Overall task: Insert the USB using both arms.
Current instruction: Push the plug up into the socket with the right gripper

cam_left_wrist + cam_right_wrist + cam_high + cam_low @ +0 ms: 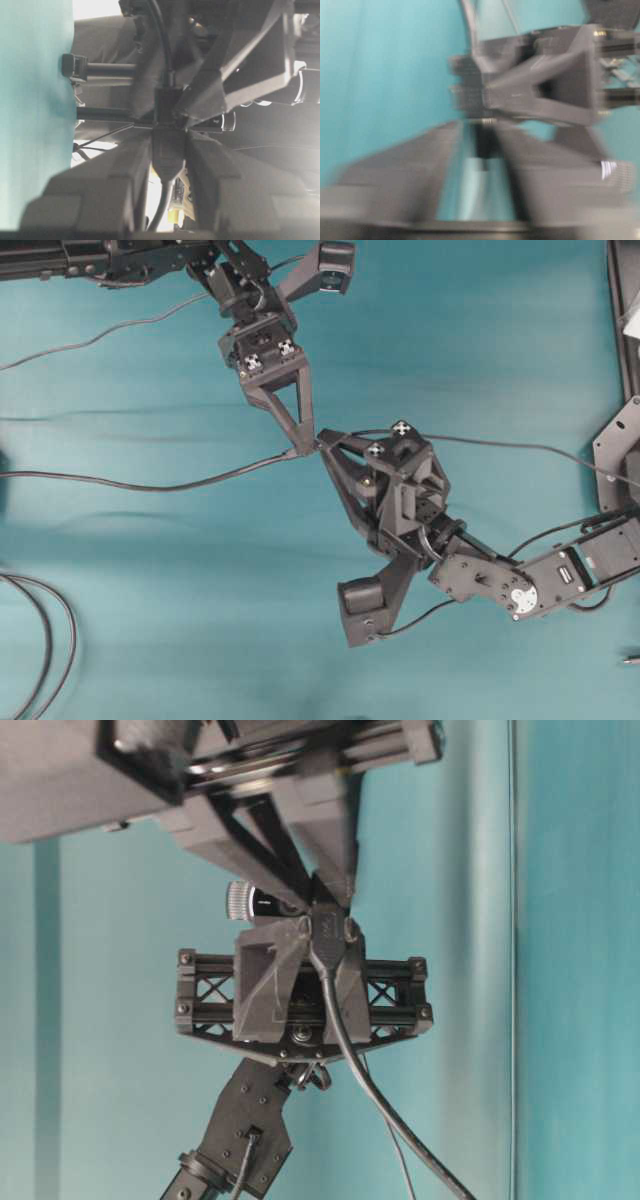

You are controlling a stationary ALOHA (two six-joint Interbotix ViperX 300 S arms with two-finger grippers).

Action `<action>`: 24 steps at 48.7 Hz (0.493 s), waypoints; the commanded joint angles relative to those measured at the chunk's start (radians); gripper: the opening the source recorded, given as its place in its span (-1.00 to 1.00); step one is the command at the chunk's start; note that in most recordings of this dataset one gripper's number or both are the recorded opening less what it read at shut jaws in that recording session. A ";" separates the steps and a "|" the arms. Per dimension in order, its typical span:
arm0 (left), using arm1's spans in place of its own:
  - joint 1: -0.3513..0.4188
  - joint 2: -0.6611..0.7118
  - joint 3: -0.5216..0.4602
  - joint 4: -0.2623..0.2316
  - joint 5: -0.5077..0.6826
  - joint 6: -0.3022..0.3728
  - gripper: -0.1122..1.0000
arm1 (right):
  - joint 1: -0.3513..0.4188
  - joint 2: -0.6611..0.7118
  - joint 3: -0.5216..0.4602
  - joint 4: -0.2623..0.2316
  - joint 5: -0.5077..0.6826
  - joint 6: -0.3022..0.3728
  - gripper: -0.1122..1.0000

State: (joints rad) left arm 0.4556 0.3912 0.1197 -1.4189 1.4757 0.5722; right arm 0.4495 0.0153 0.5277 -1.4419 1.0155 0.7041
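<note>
USB plug first: the tiny plug end of the thin dark grey cable (180, 483) looks seated in the dark rounded connector (167, 107) of the other thin cable, right where the two hands meet at the middle of the overhead view, just off 12 o'clock of the teal cloth-covered table (150, 620). I can't see any silver tip in any view, so my guess is the insertion itself is basically done and we're at the let-go step. The left hand (298, 430), two long black triangular fingers coming down from 11 o'clock, is pinching its side of the joint; in the left wrist view the chunky dark plug body (167, 152) sits squeezed between its two fingers. The right hand (335, 455), reaching in from 5 o'clock, is harder to call: the right wrist view is smeared with motion blur, and the fingers there seem to stand apart with teal showing between them, but I can't tell for sure whether it has let go. Next move, I'd say, is backing the right hand off straight along the cable line without tugging the joint loose, then the left hand releasing. View differences: overhead shows both cables running out at 9 and 3 o'clock, which the wrist cams don't. The table-level view shows the joint from the side with a cable drooping down toward 5 o'clock. The left wrist cam shows the mated seam up close.
</note>
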 commanded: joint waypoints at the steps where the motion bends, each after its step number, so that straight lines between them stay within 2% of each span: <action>1: -0.005 -0.017 -0.021 -0.008 0.008 -0.011 -0.41 | -0.002 -0.026 -0.008 0.000 0.002 0.003 0.25; 5: -0.008 -0.015 -0.020 -0.008 0.008 -0.011 -0.41 | 0.000 -0.026 -0.008 -0.002 0.009 0.005 0.61; 16: 0.000 -0.015 -0.003 0.006 -0.048 -0.005 -0.41 | 0.046 -0.051 -0.017 0.000 0.064 0.005 0.54; 19: 0.008 -0.017 0.002 0.046 -0.086 -0.005 -0.41 | 0.071 -0.072 -0.025 0.000 0.067 0.008 0.54; 24: 0.014 -0.029 -0.006 0.166 -0.166 -0.003 -0.41 | 0.109 -0.106 -0.041 0.015 0.080 0.015 0.53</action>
State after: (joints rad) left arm 0.4587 0.3912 0.1273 -1.3192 1.3545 0.5722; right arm 0.5338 -0.0399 0.5200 -1.4358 1.0799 0.7102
